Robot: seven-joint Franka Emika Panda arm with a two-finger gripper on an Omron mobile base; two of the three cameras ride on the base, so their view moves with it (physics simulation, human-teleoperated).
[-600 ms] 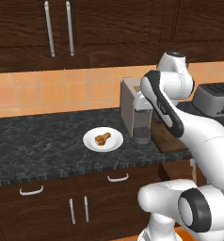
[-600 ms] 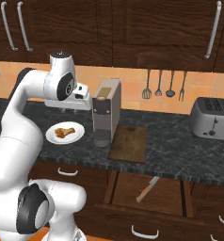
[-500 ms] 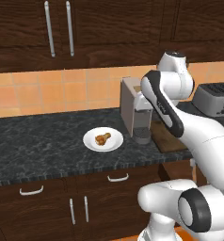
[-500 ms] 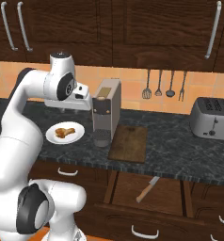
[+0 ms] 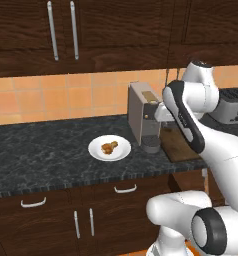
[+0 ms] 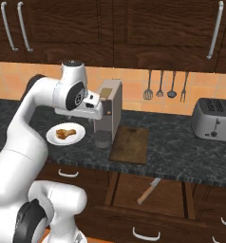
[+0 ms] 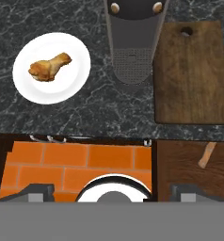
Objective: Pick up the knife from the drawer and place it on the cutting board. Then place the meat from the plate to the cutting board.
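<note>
The knife (image 6: pixel 148 191) lies loose in the open drawer (image 6: pixel 148 213) below the counter (image 6: pixel 181 152), blade slanting up toward the right, handle toward the near left; in the hand view its handle (image 7: pixel 207 155) shows at the lower right, on the drawer's wood floor. Lying flat and clear of the drawer walls, it looks easy to take from straight above. The board (image 6: pixel 130 144) sits on the counter directly above that drawer, bare, so the lift from drawer to board should be short. Just left of the board stands a coffee machine (image 6: pixel 108 118), its base touching or nearly touching the board's left edge, which leaves less room on that side. Further left the plate (image 6: pixel 65 135) holds the meat (image 6: pixel 65 133), well apart from the board with the machine between them, so the meat will likely have to be carried around or over it. The gripper (image 7: pixel 112 190) hovers high over the counter's near edge, looking straight down, fingers spread wide and holding nothing; it is left of the knife, apparently before any descent.
</note>
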